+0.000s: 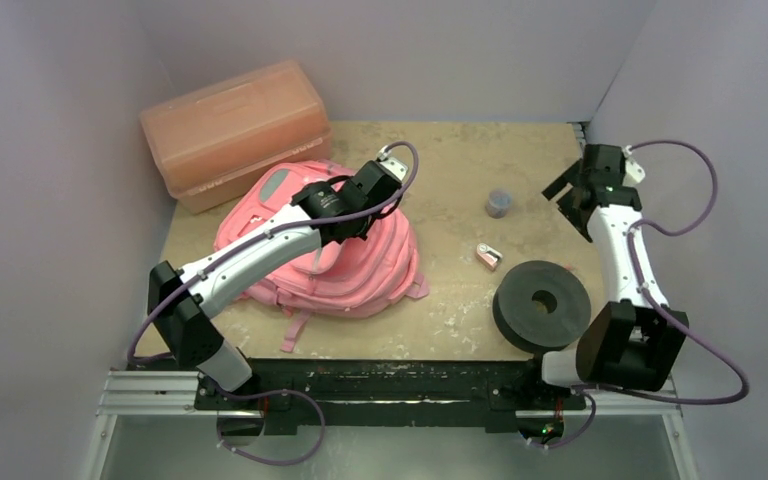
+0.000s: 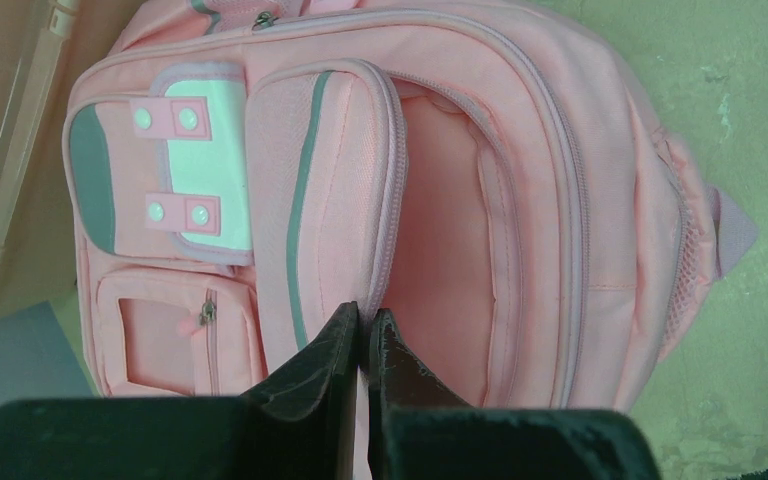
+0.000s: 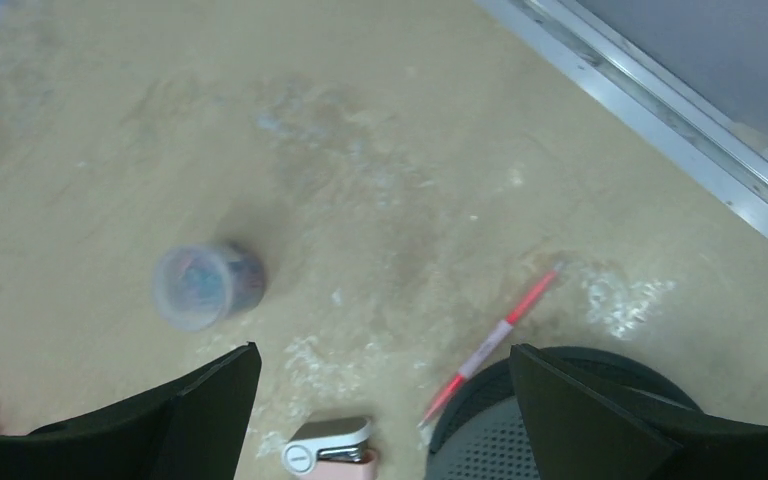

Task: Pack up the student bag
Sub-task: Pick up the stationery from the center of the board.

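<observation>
The student bag [image 1: 360,265] is a soft pink backpack lying flat at the table's left centre. In the left wrist view the student bag [image 2: 520,200] fills the frame, with a zipped compartment gaping open beside its front pockets. My left gripper [image 2: 365,316] is shut, and the zip edge of that opening runs in between its fingertips. From above, the left gripper [image 1: 352,228] sits over the bag's upper right part. My right gripper [image 3: 382,352] stands wide open above bare table and holds nothing. The right gripper [image 1: 572,195] hovers at the far right.
A salmon-orange plastic box [image 1: 235,130] stands behind the bag. Right of the bag lie a small clear cup [image 1: 499,203], a pink stapler [image 1: 488,256] and a black round disc [image 1: 541,303]. A red pen [image 3: 495,335] lies beside the disc [image 3: 600,420].
</observation>
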### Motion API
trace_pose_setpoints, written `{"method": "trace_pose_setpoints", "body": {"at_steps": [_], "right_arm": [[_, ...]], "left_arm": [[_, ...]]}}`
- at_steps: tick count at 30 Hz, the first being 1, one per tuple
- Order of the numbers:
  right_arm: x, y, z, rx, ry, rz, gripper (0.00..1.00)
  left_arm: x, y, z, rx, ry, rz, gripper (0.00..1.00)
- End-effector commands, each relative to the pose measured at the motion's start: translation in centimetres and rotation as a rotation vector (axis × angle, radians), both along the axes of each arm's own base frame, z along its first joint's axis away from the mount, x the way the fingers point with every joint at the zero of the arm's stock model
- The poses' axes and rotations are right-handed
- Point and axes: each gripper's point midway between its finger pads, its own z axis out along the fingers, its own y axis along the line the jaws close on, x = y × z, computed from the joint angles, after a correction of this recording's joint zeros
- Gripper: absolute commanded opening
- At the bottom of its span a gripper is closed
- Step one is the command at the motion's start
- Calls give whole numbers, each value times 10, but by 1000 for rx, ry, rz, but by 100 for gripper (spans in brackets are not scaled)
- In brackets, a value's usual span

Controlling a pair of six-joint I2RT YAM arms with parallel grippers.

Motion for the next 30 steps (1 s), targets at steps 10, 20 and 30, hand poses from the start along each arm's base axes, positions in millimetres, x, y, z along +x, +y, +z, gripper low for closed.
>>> {"method": "trace_pose_setpoints", "body": {"at_steps": [10, 20, 30], "right_arm": [[-51, -40, -110, 293, 312, -181, 99], [-66, -23, -147, 390, 433, -199, 88], [-29, -7, -162, 496, 381, -99, 81]], "left_arm": [[-9, -32, 15, -148, 55, -72, 0], [-11, -37, 18, -239, 119, -85, 0], [-10, -37, 15, -244, 132, -81, 0]]}}
